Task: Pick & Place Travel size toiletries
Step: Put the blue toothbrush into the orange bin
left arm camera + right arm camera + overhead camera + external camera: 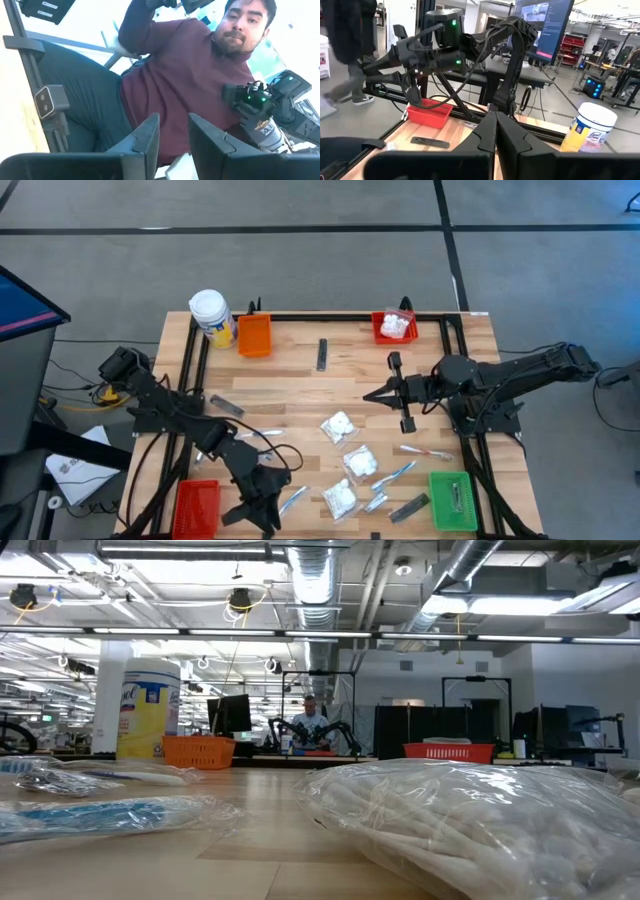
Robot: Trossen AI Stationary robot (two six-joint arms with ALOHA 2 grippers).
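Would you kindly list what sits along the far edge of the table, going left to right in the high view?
White-capped yellow jar → orange bin → dark grey bar → red bin holding white packets.

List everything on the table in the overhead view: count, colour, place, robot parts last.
Puffy packets: four, white; three centre, one in top-right bin.
Bars: at least three, dark grey, scattered.
Toothbrushes: several, white-blue, lower right.
Jar: one, yellow, white cap, top left.
Orange bin: one, beside jar.
Red bins: two, bottom left, top right.
Green bin: one, bottom right.
Left gripper: nearly shut, bottom edge.
Right gripper: shut, mid-table.
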